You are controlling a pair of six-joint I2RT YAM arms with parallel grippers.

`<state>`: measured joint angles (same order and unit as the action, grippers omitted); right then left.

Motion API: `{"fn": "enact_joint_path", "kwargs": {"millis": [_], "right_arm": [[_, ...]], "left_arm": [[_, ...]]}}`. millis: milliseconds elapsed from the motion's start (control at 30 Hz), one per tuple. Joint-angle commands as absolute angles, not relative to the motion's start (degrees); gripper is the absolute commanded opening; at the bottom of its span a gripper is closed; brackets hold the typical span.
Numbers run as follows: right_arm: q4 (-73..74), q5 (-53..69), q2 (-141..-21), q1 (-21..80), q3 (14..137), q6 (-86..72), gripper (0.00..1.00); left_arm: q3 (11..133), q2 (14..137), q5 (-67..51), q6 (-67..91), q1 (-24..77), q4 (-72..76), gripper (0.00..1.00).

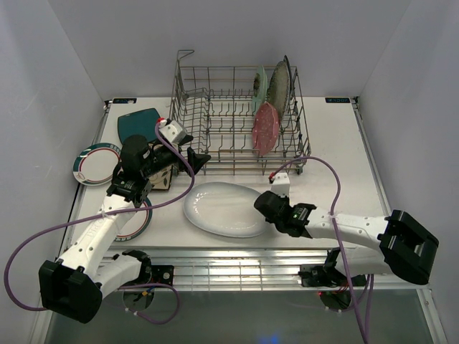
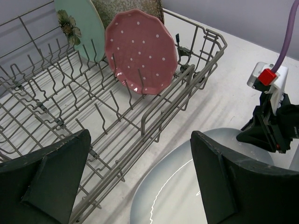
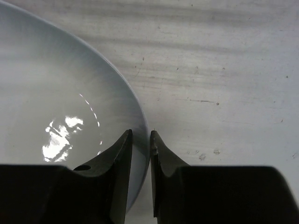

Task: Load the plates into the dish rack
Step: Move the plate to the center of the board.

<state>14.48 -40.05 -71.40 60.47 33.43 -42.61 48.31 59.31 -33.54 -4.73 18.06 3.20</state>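
The grey wire dish rack (image 1: pixel 215 115) stands at the back middle; it also shows in the left wrist view (image 2: pixel 154 112). In its right end stand a pink dotted plate (image 1: pixel 265 129), a mint green plate (image 1: pixel 260 86) and a speckled plate (image 1: pixel 280 87). The big white oval plate (image 1: pixel 219 209) lies on the table in front of the rack. My right gripper (image 1: pixel 262 203) is shut on its right rim (image 3: pixel 138 116), one finger (image 3: pixel 122 154) on each side. My left gripper (image 1: pixel 198 159) is open and empty, above the rack's front left corner and the oval plate (image 2: pixel 187 191).
A teal square plate (image 1: pixel 138 123) lies back left. A white rimmed round plate (image 1: pixel 95 163) lies at the left edge, and another (image 1: pixel 138 223) sits partly under my left arm. The table's front edge is just in front of the oval plate.
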Motion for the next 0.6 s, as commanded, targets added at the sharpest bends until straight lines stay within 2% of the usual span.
{"fn": "enact_joint_path", "kwargs": {"millis": [0, 300, 333, 500, 567], "right_arm": [[12.31, -41.92, -71.45, 57.05, 32.96, -35.16, 0.11], [8.7, -43.15, -75.66, 52.47, 35.24, -31.21, 0.15], [8.27, -42.98, -76.02, 52.21, 35.42, -30.85, 0.2], [7.12, -42.27, -79.01, 50.28, 36.3, -30.15, 0.27], [7.03, -42.27, -79.36, 49.84, 36.3, -30.5, 0.37]], "left_arm": [[47.81, 58.71, -35.16, -5.27, 17.75, 2.81, 0.98], [47.81, 59.06, -35.86, -5.8, 17.75, 2.64, 0.98], [47.9, 58.98, -35.86, -5.8, 17.75, 2.55, 0.98], [47.9, 58.97, -35.77, -6.15, 17.75, 2.55, 0.98], [47.73, 58.71, -35.77, -6.15, 17.75, 2.55, 0.98]]}}
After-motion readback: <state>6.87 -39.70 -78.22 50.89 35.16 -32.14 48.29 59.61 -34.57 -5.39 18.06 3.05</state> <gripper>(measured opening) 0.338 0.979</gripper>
